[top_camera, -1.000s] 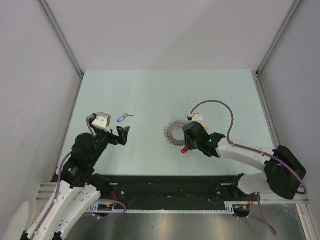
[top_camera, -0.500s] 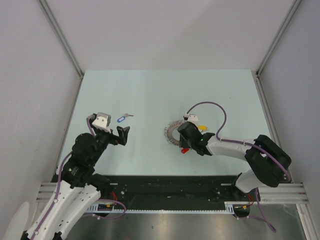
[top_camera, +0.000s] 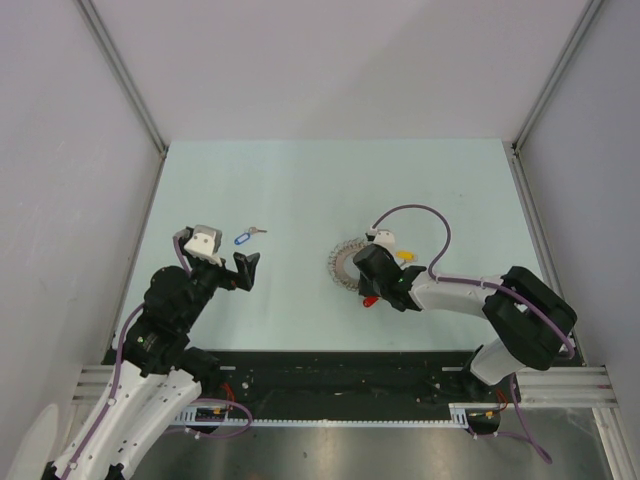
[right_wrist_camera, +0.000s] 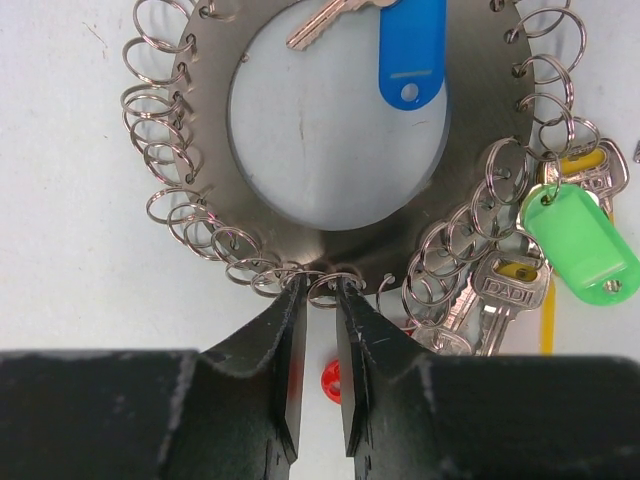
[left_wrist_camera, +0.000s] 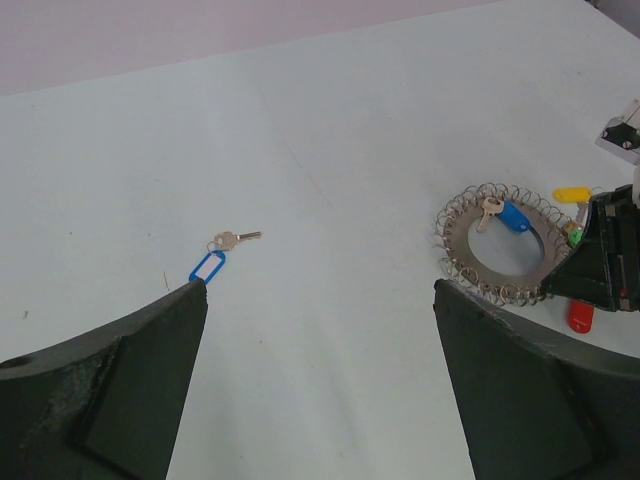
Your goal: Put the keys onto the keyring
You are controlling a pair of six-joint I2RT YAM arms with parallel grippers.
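Keyring (right_wrist_camera: 340,245) on surface (left_wrist_camera: 330,120), partly hidden overhead by right gripper (right_wrist_camera: 322,300), which is nearly closed, closing around one rim loop. Blue-tagged key (left_wrist_camera: 208,266) lies well apart, before wide-open, empty left gripper (left_wrist_camera: 320,300).

Overhead; both wrists share keyring (right_wrist_camera: 475,110) (right closest).

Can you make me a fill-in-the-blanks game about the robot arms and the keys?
1. The loose key lying on the table has a ___ tag.
2. The left gripper is wide ___ and holds nothing.
3. The right gripper has its tips at the edge of the ___.
Missing words: blue; open; keyring.
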